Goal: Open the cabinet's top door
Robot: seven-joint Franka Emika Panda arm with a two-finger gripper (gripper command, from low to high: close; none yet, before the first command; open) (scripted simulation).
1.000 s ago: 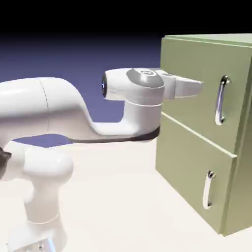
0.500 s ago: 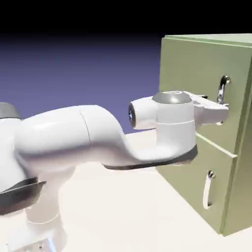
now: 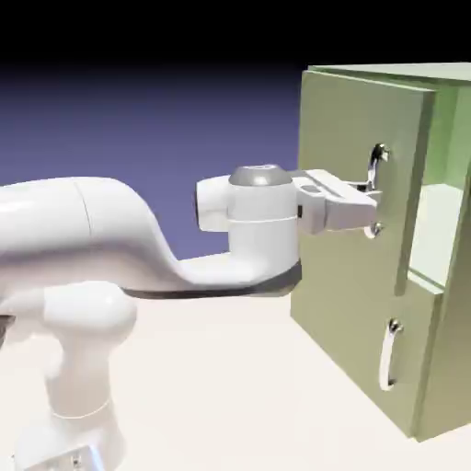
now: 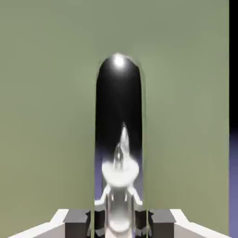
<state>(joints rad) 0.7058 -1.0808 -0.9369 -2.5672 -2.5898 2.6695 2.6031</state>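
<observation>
Top door [image 3: 354, 166] handle [image 4: 119, 139] between end effector [image 3: 371, 204] fingers.

The table surface [image 3: 212, 386] is a flat, pale cream plane that fills the lower part of the exterior view. It carries no markings or texture. Behind the table, the backdrop [image 3: 166, 129] is a plain blue-violet field. It is black along the top edge and grades to a lighter violet toward the table line. Lighting is even and diffuse. In the hand view, a narrow strip of the same backdrop shows at the right edge, black above and violet below.
</observation>
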